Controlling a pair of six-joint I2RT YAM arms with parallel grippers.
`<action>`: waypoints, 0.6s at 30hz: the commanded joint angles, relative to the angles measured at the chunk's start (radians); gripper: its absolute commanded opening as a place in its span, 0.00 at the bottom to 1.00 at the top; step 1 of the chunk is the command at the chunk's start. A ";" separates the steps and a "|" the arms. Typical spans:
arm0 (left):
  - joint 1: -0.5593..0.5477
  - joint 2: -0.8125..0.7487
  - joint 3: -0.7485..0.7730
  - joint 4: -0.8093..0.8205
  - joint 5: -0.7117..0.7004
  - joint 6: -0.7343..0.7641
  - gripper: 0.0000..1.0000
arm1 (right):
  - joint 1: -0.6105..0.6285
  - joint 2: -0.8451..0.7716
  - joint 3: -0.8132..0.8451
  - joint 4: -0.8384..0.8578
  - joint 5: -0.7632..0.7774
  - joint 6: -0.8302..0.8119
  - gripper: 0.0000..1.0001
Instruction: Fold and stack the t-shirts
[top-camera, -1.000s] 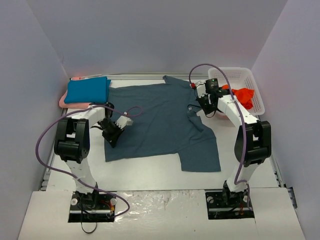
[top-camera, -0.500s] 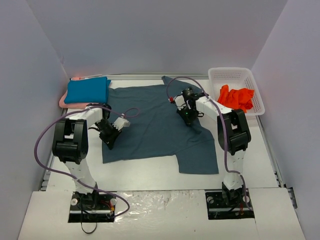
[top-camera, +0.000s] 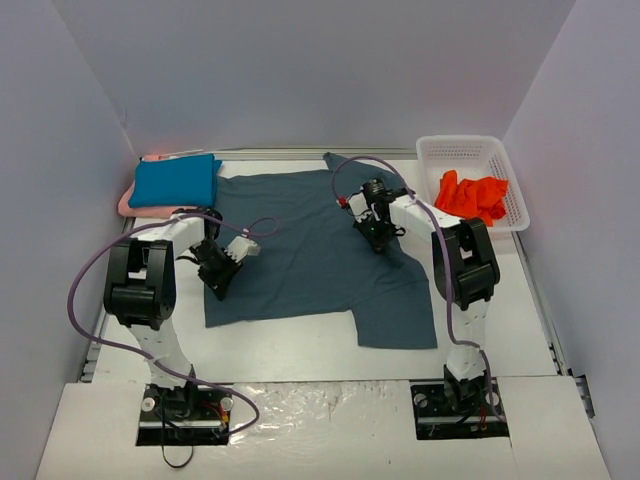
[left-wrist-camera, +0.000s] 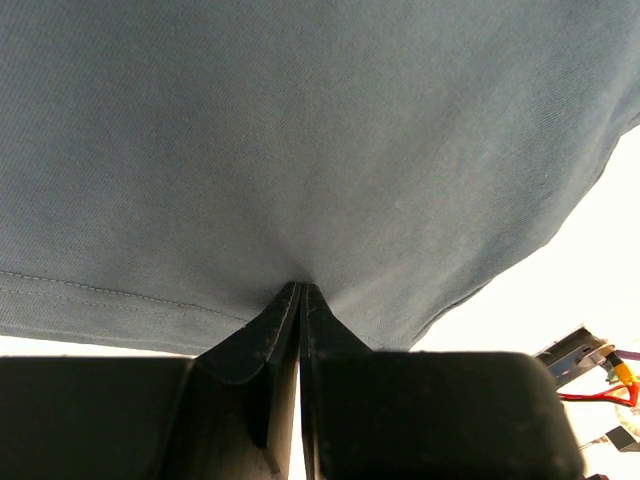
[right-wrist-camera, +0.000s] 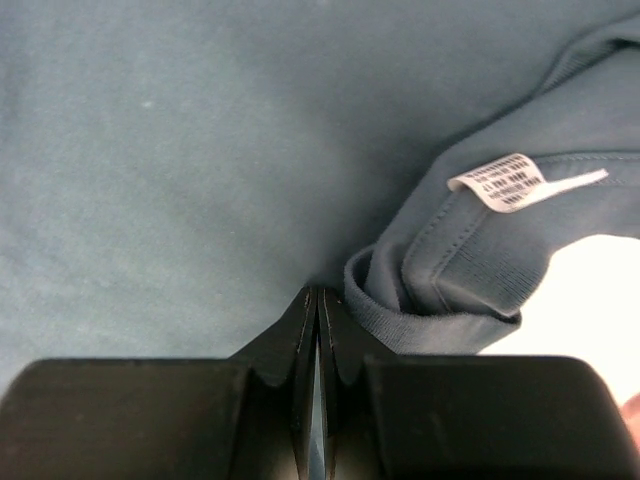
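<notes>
A dark slate t-shirt (top-camera: 310, 250) lies spread flat across the middle of the table. My left gripper (top-camera: 222, 272) is at its left hem, jaws shut, with a pucker of the cloth (left-wrist-camera: 300, 130) at the tips (left-wrist-camera: 300, 287). My right gripper (top-camera: 375, 232) is shut on the same shirt, right beside the ribbed collar (right-wrist-camera: 440, 300) and its white label (right-wrist-camera: 497, 183); the tips (right-wrist-camera: 316, 292) press into the fabric (right-wrist-camera: 180, 150). A folded teal t-shirt (top-camera: 175, 180) rests on a pink one (top-camera: 128, 203) at the back left. An orange-red t-shirt (top-camera: 470, 195) sits crumpled in the basket.
The white lattice basket (top-camera: 470, 150) stands at the back right corner. Grey walls close in the table on three sides. Bare white tabletop (top-camera: 300, 350) shows in front of the shirt, between the two arm bases.
My right gripper has swung left from beside the basket to the shirt's collar, drawing the right shoulder inward. The shirt slid slightly left with my left gripper. Little has moved in the last half second.
</notes>
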 joint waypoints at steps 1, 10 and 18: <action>0.010 -0.020 -0.033 -0.026 -0.029 0.030 0.02 | -0.033 0.003 -0.044 -0.004 0.098 0.013 0.00; 0.010 -0.017 -0.045 -0.024 -0.029 0.040 0.02 | -0.159 -0.011 -0.084 0.019 0.184 0.038 0.00; 0.010 -0.015 -0.043 -0.029 -0.032 0.044 0.02 | -0.190 -0.054 -0.090 0.021 0.185 0.041 0.00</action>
